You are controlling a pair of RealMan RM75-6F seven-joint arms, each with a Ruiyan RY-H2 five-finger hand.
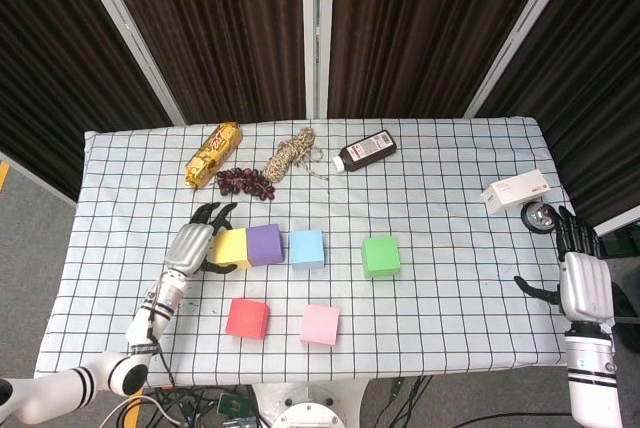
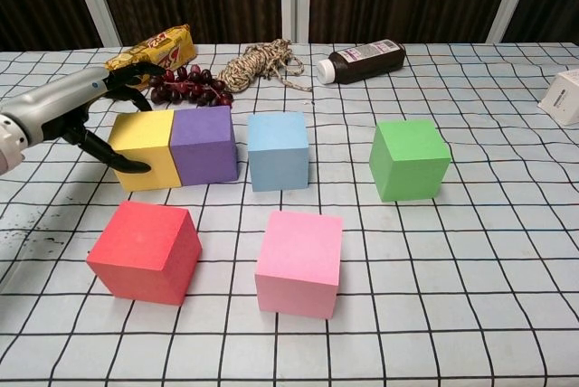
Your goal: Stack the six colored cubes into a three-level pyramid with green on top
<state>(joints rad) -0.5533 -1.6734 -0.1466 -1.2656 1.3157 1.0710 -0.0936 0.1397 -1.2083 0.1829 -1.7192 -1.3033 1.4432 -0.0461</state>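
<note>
On the checked white tablecloth (image 1: 450,188), all six foam cubes are seen resting at table level, so no stacking is judged to be done yet. A base row is being formed at the left: the yellow foam cube (image 2: 145,149) and the purple foam cube (image 2: 204,144) are set side by side and touching, with the light-blue foam cube (image 2: 278,150) just beside the purple one but parted from it by a narrow gap. The green foam cube (image 2: 410,158), meant for the top, is placed well apart to the right of that row. Nearer the robot, the red foam cube (image 2: 145,250) and the pink foam cube (image 2: 299,262) are left untouched and apart from each other. The left hand (image 2: 77,107) is laid against the outer side of the yellow cube, its dark fingers spread around the cube's far and near edges; whether the cube is truly gripped or only pressed sideways cannot be told. The right hand (image 1: 576,273) is held at the table's right edge, fingers apart and nothing in it. Closing the blue cube's gap, a second level of two cubes, and the green cap are all judged to remain.
</note>
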